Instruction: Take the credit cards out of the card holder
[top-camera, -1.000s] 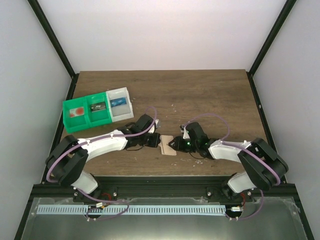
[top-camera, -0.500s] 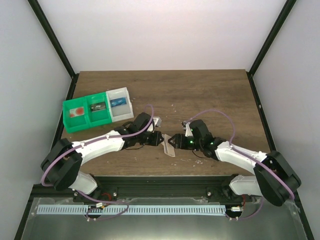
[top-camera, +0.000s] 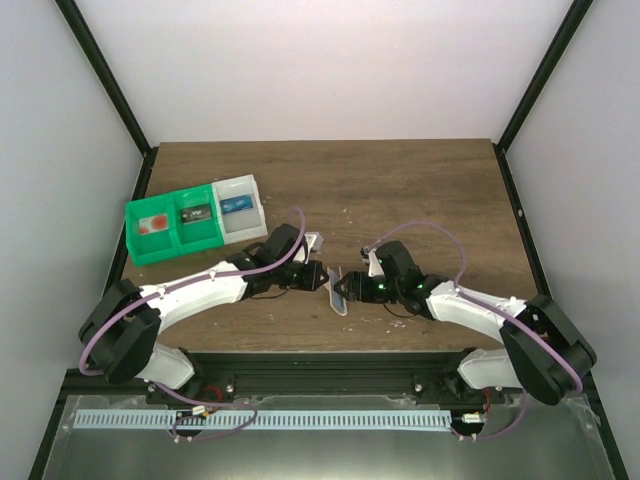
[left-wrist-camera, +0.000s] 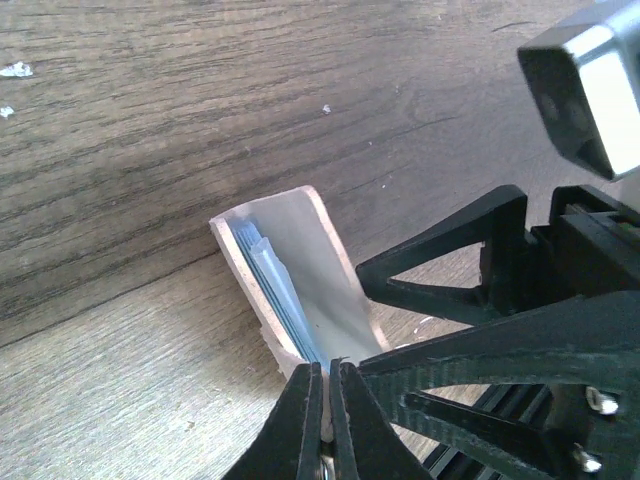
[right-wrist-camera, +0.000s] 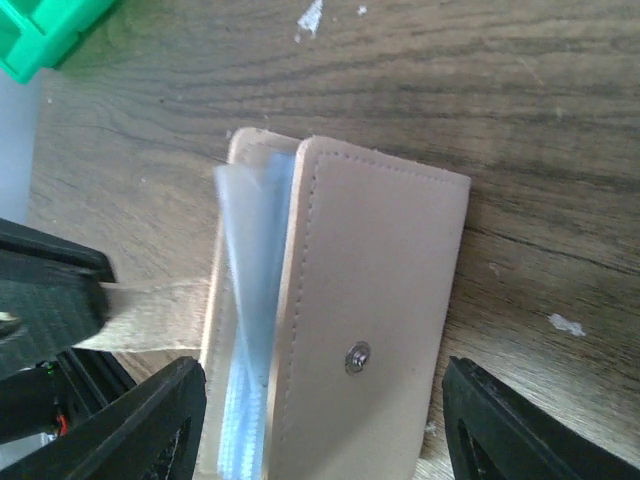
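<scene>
Left gripper (left-wrist-camera: 325, 372) is clamped tight on the tan side tab (right-wrist-camera: 150, 315) of the card holder (right-wrist-camera: 375, 300). Right gripper (right-wrist-camera: 325, 410) stands wide, with a black finger on each side of the holder's near end. The holder is held partly open above the dark wood-grain table (top-camera: 420, 190), between both arms near the front edge, with white walls around. It's stitched beige leather with a metal snap (right-wrist-camera: 355, 355), and thin bluish sheets (left-wrist-camera: 280, 290) fan out inside. Green and white bins (top-camera: 195, 220) sit well off left.
</scene>
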